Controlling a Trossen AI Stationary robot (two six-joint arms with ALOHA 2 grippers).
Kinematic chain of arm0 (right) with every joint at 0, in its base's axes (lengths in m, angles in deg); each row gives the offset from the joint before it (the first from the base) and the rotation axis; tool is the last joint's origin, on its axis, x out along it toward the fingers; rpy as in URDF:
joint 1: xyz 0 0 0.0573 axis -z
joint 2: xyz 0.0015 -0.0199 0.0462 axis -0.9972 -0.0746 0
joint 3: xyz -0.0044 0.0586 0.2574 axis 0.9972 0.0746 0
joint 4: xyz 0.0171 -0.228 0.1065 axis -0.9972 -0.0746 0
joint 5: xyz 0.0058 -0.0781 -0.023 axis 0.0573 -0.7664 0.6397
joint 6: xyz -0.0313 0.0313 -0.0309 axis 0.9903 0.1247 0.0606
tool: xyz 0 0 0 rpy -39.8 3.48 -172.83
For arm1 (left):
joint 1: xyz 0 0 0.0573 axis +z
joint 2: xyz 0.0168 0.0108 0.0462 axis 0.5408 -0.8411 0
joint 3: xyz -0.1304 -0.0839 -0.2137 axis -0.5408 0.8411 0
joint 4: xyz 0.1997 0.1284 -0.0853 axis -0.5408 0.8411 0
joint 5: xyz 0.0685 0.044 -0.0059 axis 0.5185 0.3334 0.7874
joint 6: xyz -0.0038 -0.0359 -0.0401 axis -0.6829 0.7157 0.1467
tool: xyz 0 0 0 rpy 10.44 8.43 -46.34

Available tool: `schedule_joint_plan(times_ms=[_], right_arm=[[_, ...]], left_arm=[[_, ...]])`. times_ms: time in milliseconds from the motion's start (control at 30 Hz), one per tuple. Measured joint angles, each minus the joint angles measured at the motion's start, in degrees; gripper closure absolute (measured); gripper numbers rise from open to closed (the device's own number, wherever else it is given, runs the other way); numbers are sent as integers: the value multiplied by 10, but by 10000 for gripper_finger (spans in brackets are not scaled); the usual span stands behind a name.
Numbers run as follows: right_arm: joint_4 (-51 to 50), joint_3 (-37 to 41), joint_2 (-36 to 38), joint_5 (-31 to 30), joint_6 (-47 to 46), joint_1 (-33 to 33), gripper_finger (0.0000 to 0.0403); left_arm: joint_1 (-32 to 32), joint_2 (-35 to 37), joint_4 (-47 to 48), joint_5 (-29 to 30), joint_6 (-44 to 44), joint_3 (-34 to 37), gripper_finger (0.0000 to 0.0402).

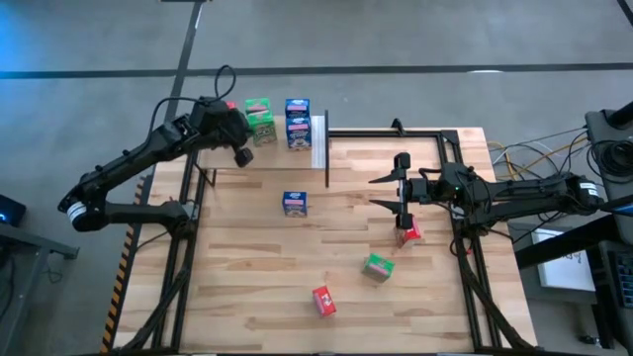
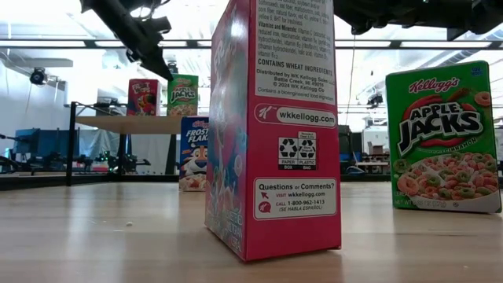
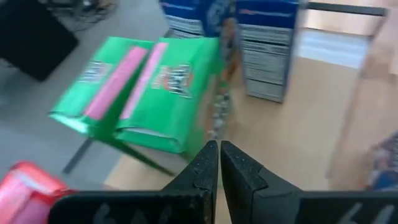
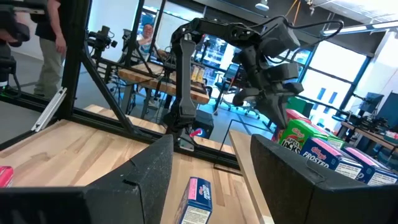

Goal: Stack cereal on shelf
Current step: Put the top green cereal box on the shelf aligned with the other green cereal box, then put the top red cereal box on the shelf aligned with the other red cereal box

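The shelf (image 1: 318,141) stood at the table's far edge, holding green, blue and red cereal boxes (image 1: 261,119). My left gripper (image 1: 240,155) hovered beside them, fingers closed on nothing. My right gripper (image 1: 396,193) waited open well above the table; I judged I should descend squarely.

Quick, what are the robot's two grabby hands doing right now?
Left gripper: jaws closed, holding nothing, by the shelf.
Right gripper: jaws open, empty, above the table.

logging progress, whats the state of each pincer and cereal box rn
left pincer: shut, empty, over the shelf
right pincer: open, empty
green box, two blue boxes: on shelf
blue box: upright on table
green box, red box: on table
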Motion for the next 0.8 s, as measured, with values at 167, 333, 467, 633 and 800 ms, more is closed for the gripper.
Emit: schedule_joint_plan(times_ms=[167,333,467,633,800], right_arm=[[0,0,0,0,0,0,197],[0,0,0,0,0,0,197],[0,0,0,0,0,0,197],[0,0,0,0,0,0,197],[0,0,0,0,0,0,197]], left_arm=[[0,0,-1,51,0,0,400],[0,1,3,64,2,0,400],[0,4,4,64,3,0,400],[-2,6,13,62,18,0,400],[-15,16,14,-14,46,0,400]])
